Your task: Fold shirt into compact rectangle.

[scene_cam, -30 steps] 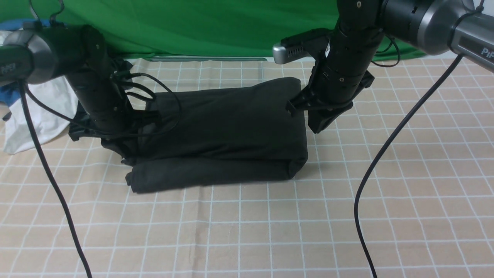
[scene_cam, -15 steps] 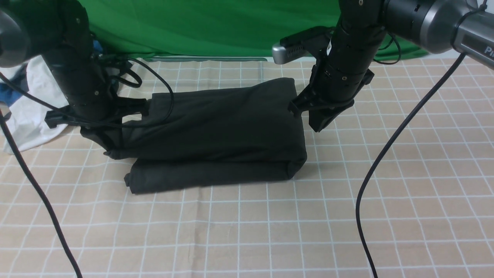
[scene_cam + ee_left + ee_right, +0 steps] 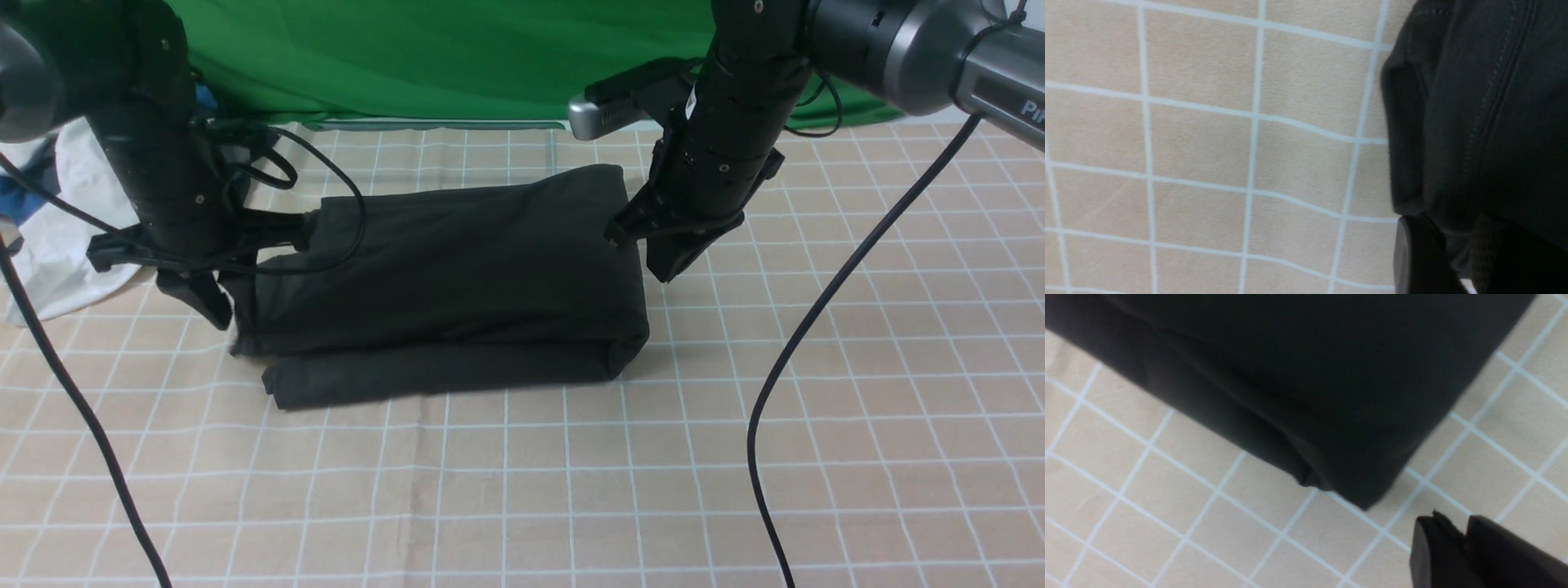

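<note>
Left gripper (image 3: 214,304): the folded shirt (image 3: 457,278) lies directly against its inner side, with fabric at the fingers (image 3: 1417,257) in the left wrist view; passage inward is blocked. The outer side opens onto bare checked tablecloth (image 3: 522,490), bounded farther out by a white cloth (image 3: 73,237).

Right gripper (image 3: 665,260): the fingertips stand just clear of the shirt's corner. Its outer side and the near side of both grippers are unobstructed tablecloth, crossed only by hanging cables (image 3: 816,327). A green backdrop (image 3: 408,57) closes the far edge.
</note>
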You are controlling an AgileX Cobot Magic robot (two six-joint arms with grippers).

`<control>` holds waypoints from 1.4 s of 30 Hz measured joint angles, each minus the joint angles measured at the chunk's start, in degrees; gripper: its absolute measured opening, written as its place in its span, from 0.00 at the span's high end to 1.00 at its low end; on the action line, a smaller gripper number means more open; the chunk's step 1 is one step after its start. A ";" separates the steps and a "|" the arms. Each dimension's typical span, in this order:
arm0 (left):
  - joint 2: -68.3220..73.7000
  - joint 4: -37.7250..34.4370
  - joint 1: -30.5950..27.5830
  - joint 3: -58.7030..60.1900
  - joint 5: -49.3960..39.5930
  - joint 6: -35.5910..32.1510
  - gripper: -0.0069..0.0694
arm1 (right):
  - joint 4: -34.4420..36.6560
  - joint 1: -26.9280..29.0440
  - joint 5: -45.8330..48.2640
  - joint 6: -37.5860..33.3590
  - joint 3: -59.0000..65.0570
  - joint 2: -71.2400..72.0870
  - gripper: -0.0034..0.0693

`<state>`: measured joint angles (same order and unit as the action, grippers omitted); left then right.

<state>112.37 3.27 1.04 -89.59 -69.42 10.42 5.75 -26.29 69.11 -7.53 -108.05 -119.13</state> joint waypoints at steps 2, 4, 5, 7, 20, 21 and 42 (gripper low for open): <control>0.00 1.37 0.00 -1.18 -0.33 2.26 0.59 | 1.02 -0.37 -1.79 -0.18 0.00 -0.06 0.76; 0.00 1.63 -0.06 -2.79 -0.33 4.27 0.56 | 2.51 -0.43 -3.53 -0.24 0.00 -0.54 0.76; -0.12 0.93 -0.06 -3.89 -0.26 4.94 0.56 | 3.45 -0.43 -4.76 -0.24 0.00 -1.17 0.76; -0.86 -1.34 0.22 -4.81 -0.06 5.14 0.58 | 4.36 -0.43 -6.17 -0.24 0.00 -2.64 0.77; -10.31 -5.21 8.06 -4.87 -0.36 7.24 0.90 | -0.84 0.91 0.03 0.44 0.48 -9.16 0.90; -12.05 -5.90 8.76 -4.87 -0.41 7.35 0.90 | -1.44 1.65 0.20 1.12 0.48 -9.16 0.90; -52.33 -8.54 10.52 12.49 5.40 8.33 0.89 | -2.59 14.77 -28.13 1.28 44.31 51.90 0.90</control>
<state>60.04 -5.27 11.56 -77.09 -64.02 18.74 3.15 -11.52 40.98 -6.25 -63.75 -67.23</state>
